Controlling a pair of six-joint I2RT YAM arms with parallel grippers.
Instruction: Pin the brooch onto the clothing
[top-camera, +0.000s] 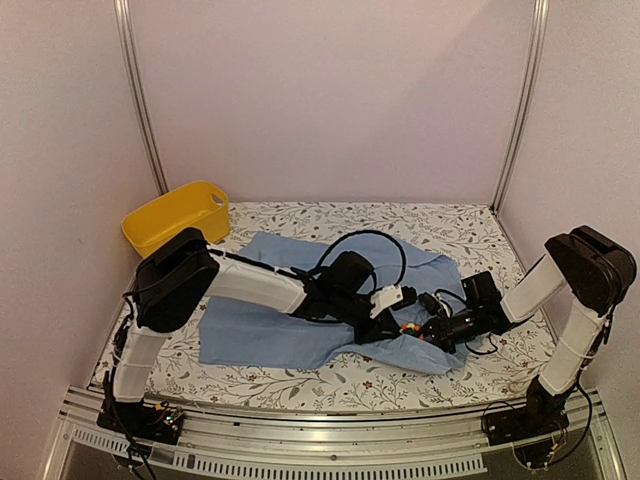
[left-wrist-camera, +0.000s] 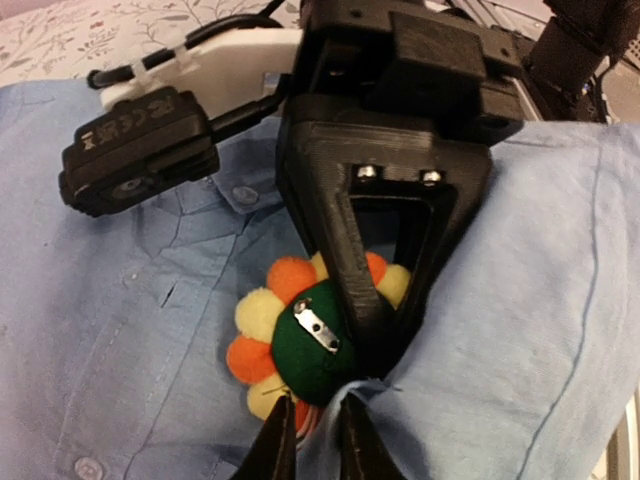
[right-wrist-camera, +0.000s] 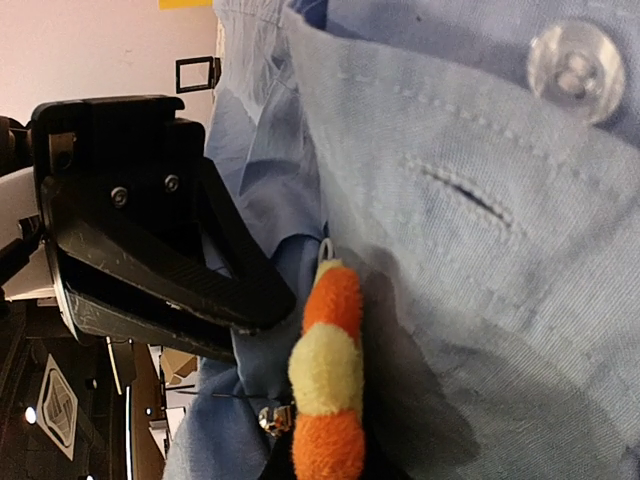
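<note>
Brooch (left-wrist-camera: 303, 340) back-up against blue shirt (left-wrist-camera: 520, 300)

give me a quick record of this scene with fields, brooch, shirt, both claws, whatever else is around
brooch: green back up, orange and yellow puffs round the rim, against the shirt
clasp: metal, on the back, facing away from the cloth
shirt: light blue, spread on the table, a fold raised beside the brooch
right claw: closed on the brooch
left claw: fingers nearly together at the brooch's lower edge; what they pinch is unclear
yellow basin: back left of the table
pinned: not as far as can be seen
</note>
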